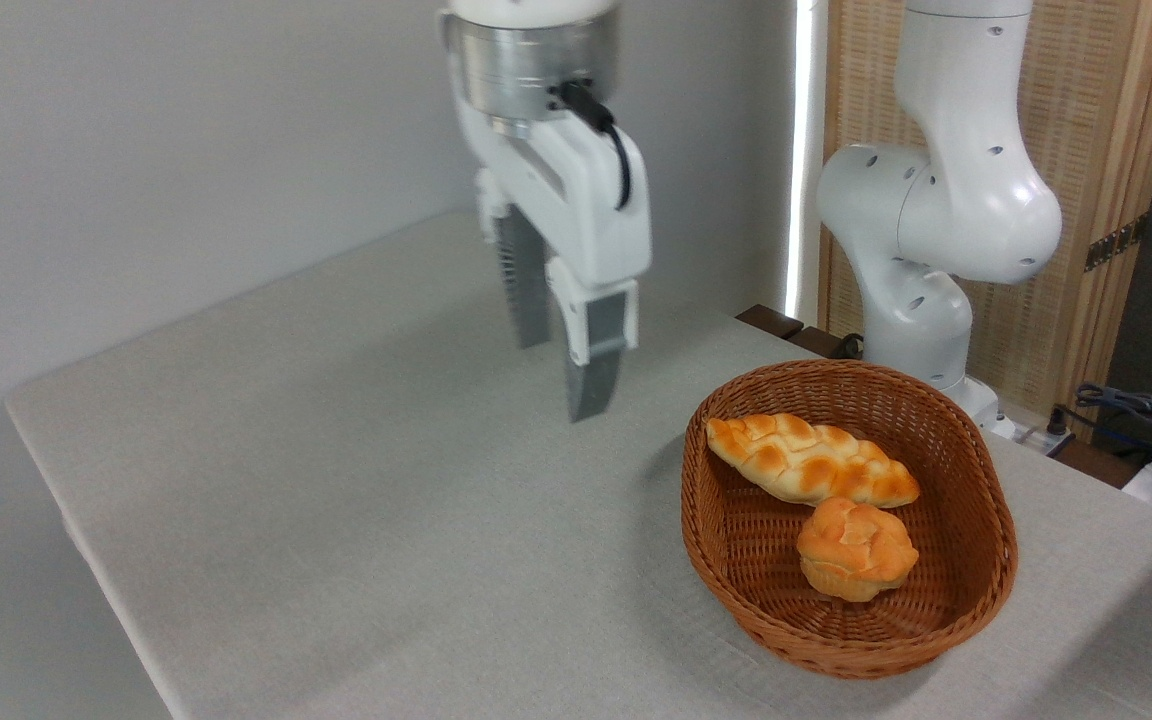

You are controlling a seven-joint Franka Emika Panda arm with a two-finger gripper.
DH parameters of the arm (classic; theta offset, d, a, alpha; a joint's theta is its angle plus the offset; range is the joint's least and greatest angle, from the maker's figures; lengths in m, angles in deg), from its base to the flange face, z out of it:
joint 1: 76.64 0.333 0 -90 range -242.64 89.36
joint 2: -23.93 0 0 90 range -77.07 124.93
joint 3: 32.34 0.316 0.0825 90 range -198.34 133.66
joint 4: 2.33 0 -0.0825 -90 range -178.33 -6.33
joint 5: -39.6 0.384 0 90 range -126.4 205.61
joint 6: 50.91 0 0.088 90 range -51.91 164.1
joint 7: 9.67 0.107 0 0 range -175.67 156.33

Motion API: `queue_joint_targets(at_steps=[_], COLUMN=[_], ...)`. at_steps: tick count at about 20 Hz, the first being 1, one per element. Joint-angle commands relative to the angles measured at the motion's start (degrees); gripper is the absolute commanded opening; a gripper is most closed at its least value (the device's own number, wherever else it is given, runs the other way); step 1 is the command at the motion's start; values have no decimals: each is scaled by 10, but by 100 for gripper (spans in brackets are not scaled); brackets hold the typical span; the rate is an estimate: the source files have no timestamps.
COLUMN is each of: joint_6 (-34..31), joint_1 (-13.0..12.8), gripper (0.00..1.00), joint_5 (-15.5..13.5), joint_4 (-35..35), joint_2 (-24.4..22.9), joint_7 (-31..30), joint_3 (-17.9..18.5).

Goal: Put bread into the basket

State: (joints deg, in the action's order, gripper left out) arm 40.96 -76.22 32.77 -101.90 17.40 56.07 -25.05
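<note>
Nearest the camera, basket (976,560) sits on the desk (356,480) at right. Bread (856,549) lies inside it, toward the near end, touching the braided loaf (808,458) behind it. Tool (561,375) hangs above bare desk, left of the basket, well apart from it; fingers spread apart, holding nothing.
</note>
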Motion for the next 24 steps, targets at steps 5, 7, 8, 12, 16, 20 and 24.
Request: queue_joint_targets(at_steps=[5, 7, 8, 12, 16, 20, 24], joint_6=[12, 18, 17, 17, 15, 10, 7], joint_1=[20, 20, 20, 20, 20, 20, 20], gripper=[100, 100, 100, 100, 100, 100, 100], joint_5=[-3, 6, 21, 53, 80, 89, 84], joint_4=[61, 59, 57, 57, 59, 61, 70], joint_2=[39, 40, 40, 47, 48, 49, 50], joint_7=[-185, -199, -200, -230, -223, -205, -193], joint_3=[-65, -82, -89, -112, -111, -99, -87])
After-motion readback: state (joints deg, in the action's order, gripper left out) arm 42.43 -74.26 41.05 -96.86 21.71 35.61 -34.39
